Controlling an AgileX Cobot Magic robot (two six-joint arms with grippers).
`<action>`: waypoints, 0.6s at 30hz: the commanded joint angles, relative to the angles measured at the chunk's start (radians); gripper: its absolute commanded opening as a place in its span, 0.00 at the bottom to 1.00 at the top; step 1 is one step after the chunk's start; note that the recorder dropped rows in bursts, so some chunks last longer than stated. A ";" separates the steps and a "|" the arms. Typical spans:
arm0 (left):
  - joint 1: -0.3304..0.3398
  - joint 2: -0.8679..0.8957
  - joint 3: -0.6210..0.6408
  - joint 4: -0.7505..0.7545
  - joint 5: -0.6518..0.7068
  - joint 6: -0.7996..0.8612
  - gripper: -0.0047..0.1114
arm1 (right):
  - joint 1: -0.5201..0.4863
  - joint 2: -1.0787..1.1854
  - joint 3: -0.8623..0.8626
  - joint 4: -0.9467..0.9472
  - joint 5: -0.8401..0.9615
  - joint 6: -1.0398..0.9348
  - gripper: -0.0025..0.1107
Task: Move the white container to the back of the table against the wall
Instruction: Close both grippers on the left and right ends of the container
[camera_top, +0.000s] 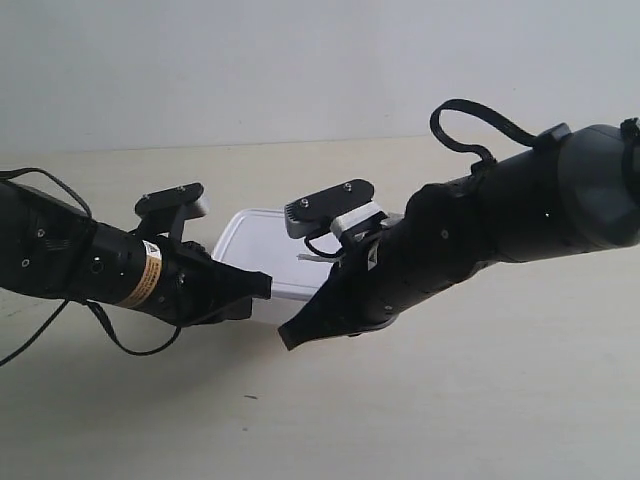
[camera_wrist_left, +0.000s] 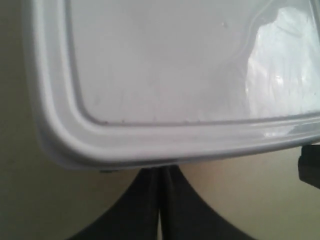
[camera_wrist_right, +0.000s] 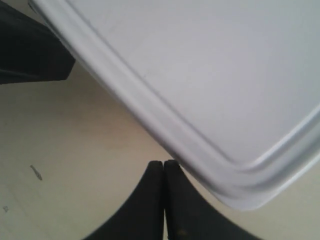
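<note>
Your white container (camera_top: 255, 235) sits midway on the table (camera_top: 450, 420), the wall (camera_top: 300, 70) well apart at its 12 o'clock; one box, two grippers. You have the left gripper (camera_wrist_left: 160, 170) and the right gripper (camera_wrist_right: 163, 162) pinched closed on nothing, tips at its 6 o'clock edge; probably to push, not lift.

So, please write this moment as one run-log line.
left pincer: shut, at white container | right pincer: shut, at its corner | wall: not reached

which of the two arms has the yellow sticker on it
The arm at the exterior view's left: a yellow label wraps its wrist. The arm at the exterior view's right shows no yellow label.
</note>
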 joint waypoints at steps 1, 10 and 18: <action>-0.005 0.027 -0.029 0.001 0.023 0.004 0.04 | 0.000 0.013 -0.015 -0.150 -0.006 0.134 0.02; -0.001 0.045 -0.070 0.007 0.036 0.004 0.04 | 0.000 0.083 -0.083 -0.315 0.018 0.278 0.02; -0.001 0.094 -0.119 0.026 0.040 0.004 0.04 | 0.000 0.129 -0.159 -0.509 0.140 0.366 0.02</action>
